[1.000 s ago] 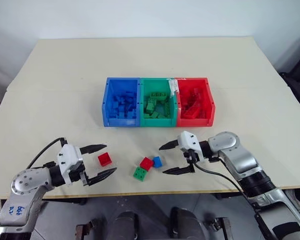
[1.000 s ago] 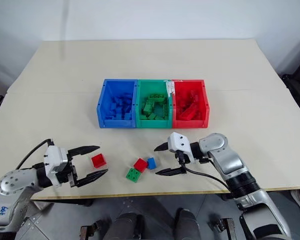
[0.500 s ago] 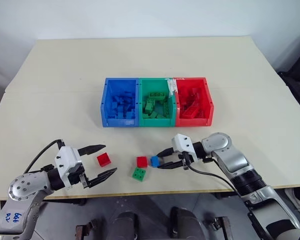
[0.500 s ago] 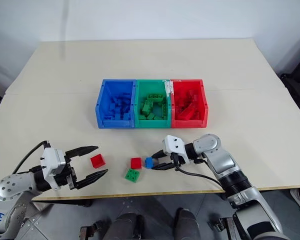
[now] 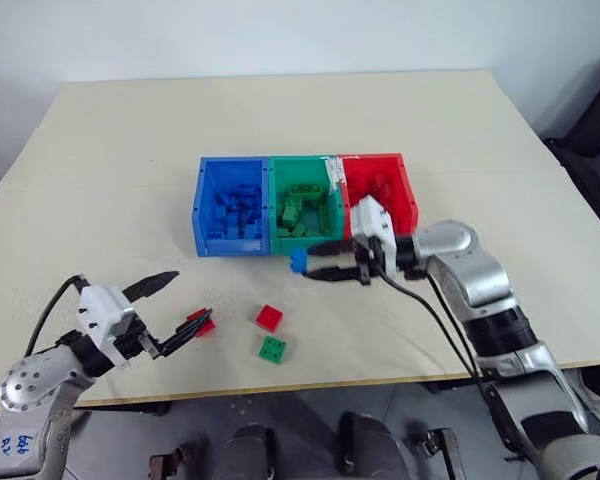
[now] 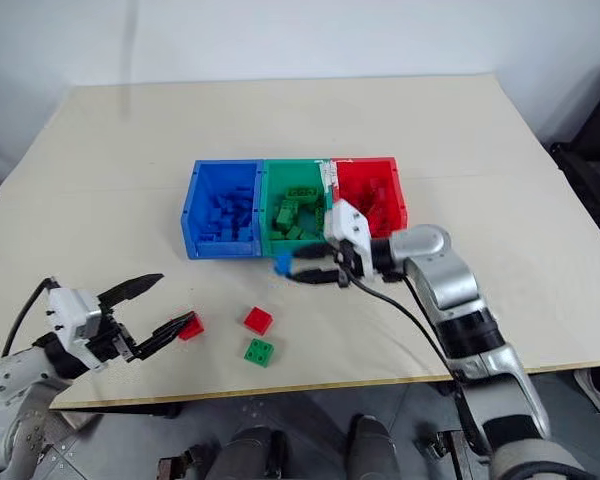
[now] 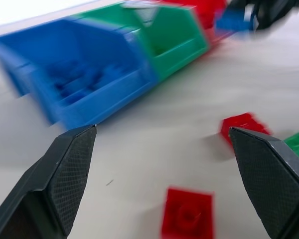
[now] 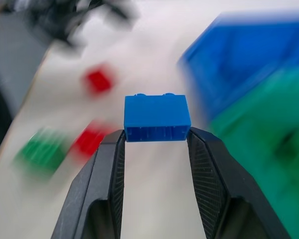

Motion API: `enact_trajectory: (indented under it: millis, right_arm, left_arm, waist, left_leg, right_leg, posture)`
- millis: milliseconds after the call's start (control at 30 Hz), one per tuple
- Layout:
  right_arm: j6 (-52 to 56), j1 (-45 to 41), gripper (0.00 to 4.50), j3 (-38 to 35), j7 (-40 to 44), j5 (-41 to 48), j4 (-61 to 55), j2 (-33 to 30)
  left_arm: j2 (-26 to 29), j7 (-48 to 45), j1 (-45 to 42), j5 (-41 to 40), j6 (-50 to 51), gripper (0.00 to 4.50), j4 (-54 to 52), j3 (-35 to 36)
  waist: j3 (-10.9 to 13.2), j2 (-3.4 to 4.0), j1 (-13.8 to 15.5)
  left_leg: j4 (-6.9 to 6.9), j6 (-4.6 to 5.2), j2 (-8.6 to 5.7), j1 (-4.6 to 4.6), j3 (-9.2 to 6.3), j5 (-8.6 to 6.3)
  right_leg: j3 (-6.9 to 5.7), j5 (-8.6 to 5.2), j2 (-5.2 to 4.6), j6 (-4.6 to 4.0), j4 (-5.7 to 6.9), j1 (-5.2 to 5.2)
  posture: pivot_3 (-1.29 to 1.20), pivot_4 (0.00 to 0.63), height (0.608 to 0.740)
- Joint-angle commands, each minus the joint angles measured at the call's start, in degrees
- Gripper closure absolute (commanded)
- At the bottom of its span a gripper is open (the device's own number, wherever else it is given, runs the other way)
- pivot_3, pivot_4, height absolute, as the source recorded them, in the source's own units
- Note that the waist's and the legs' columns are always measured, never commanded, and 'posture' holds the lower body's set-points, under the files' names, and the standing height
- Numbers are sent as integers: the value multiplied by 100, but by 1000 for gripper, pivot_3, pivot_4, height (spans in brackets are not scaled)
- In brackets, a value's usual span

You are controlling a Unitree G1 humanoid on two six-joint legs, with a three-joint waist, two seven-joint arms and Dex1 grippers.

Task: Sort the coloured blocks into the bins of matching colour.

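Note:
My right gripper (image 5: 310, 262) is shut on a blue block (image 5: 298, 262) and holds it above the table, just in front of the green bin (image 5: 302, 200) and the blue bin (image 5: 230, 205). In the right wrist view the blue block (image 8: 157, 118) sits between both fingers (image 8: 104, 184). The red bin (image 5: 380, 190) closes the row on the right. My left gripper (image 5: 192, 295) stands open near the front left. A red block (image 5: 202, 322) lies at its lower fingertip. Another red block (image 5: 269, 317) and a green block (image 5: 274, 348) lie near the front edge.
All three bins hold several bricks of their own colour. A white label (image 5: 333, 172) sticks on the wall between the green and red bins. The beige table (image 5: 100, 160) stretches wide behind and beside the bins.
My right gripper shut on the blue block beside the red one and lifted it up towards the bins. My left gripper drifted a little to the left, still open. The camera view also shifted.

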Motion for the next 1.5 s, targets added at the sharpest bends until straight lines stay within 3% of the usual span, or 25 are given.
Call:
enact_trajectory:
  millis: [33,167,233,400,533,600,733,933,1100,1233,1500]
  right_arm:
    - [-209,-633,3058,-94,-802,-190,614,649]
    - [-964,-1513,3058,34,-2036,-969,2019,1383]
    - [-1113,-1758,3058,10,-2231,-1084,2504,1570]
    - [-1434,-2011,1402,-82,-2112,-1056,3189,1765]
    - [-1673,-1731,21,-178,-1565,-863,2782,1529]
    - [-1704,-1551,21,-225,-1284,-772,2525,1371]
    - [-1694,-351,21,-405,324,18,1045,343]
    - [-1369,1448,21,-1223,1420,1060,-565,-1185]
    - [-1779,2849,21,-1938,1492,1035,-917,-2083]
    - [-1859,3319,21,-2159,1220,1011,-1041,-2222]
    - [-1712,3933,21,-2223,1057,1101,-1617,-2399]
  left_arm:
    - [-109,104,343,-101,-160,0,-235,314]
    - [-215,260,549,-95,-182,0,-436,394]
    - [-236,296,571,-82,-174,0,-494,379]
    - [-251,381,583,-45,-149,0,-603,325]
    - [-184,390,463,-42,-109,0,-630,255]
    - [-155,372,406,-46,-93,0,-617,225]
    - [25,256,149,-60,-3,0,-485,108]
    - [517,-177,-87,-23,-6,0,10,178]
    - [1203,-1076,-486,-200,68,0,881,195]
    - [1454,-1645,-976,-122,-60,0,1423,-118]
    - [1441,-2336,-2472,8,416,0,1146,-1614]
  waist:
    - [0,0,3]
    - [0,-1,20]
    - [-2,-3,27]
    - [-3,-5,-4]
    - [-3,-5,-13]
    - [-3,-6,5]
    - [-5,-9,80]
    - [-3,-4,54]
    - [-3,-6,46]
    - [-3,-5,28]
    - [-3,-5,179]
  left_leg:
    - [-1,0,0,-1,1,0]
    - [-1,-2,0,-4,-5,-2]
    - [-1,-1,6,-6,-8,-2]
    - [-2,2,16,-6,-8,-6]
    - [-2,1,22,-9,-2,-8]
    - [-2,1,24,-9,-3,-8]
    - [-2,3,22,-11,-3,-10]
    - [-3,6,4,-9,2,-21]
    - [-3,5,13,2,57,-22]
    - [-2,2,23,10,75,-20]
    - [5,1,26,10,77,-20]
  right_leg:
    - [2,-1,0,-1,2,-3]
    - [2,-3,-2,-5,14,-8]
    - [4,-3,-6,-7,18,-10]
    - [3,-4,-5,-8,21,-10]
    - [3,-5,2,-9,20,-16]
    - [2,-5,3,-9,21,-15]
    - [-6,-5,2,-9,16,-5]
    - [-16,-5,6,-8,-5,-1]
    - [-18,-5,8,-8,-14,7]
    - [-15,-5,11,-8,-10,6]
    - [-4,-3,12,-6,-4,3]
  posture:
    - [0,150,740]
    - [0,150,740]
    - [0,150,740]
    - [0,150,740]
    - [0,150,740]
    - [0,150,740]
    - [0,150,740]
    - [0,150,740]
    - [0,150,740]
    - [0,150,740]
    - [0,150,740]
